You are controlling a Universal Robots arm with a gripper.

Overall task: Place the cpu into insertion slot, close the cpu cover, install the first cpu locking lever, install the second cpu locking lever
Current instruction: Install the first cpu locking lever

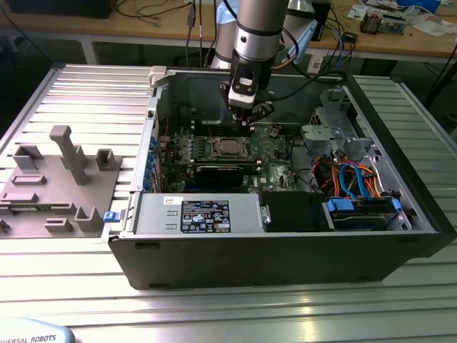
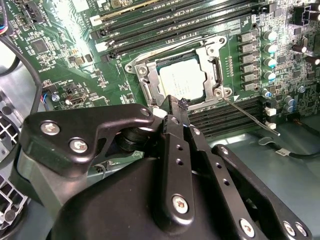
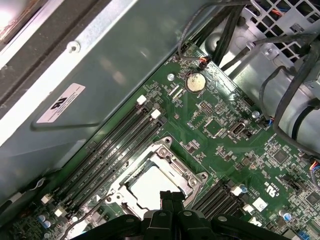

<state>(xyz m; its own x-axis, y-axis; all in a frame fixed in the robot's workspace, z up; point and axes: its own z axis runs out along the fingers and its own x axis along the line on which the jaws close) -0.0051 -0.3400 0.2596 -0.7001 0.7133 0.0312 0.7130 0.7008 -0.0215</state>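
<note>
The cpu point(image 2: 182, 80) lies flat in the insertion slot point(image 2: 146, 86) on the green board, its silver-grey top showing. The cpu cover point(image 2: 212, 62) rests down around it as a silver frame. One thin locking lever point(image 2: 250, 117) angles out from a socket corner across the black memory slots. My gripper point(image 2: 175, 103) hangs just above the socket's edge, shut with nothing in it. In the first wrist view the fingertips point(image 3: 171, 196) overlap the cpu point(image 3: 150, 186) and its cover point(image 3: 186, 170). The exterior view has the gripper point(image 1: 246, 121) slightly behind the socket point(image 1: 227, 148).
Long black memory slots point(image 2: 165, 17) flank the socket on two sides. Cables point(image 3: 295, 95) and the case wall point(image 3: 100, 65) run near the board. A drive bay with blue and orange cables point(image 1: 357, 179) fills the case at the exterior view's right. A grey fixture point(image 1: 57, 179) stands outside.
</note>
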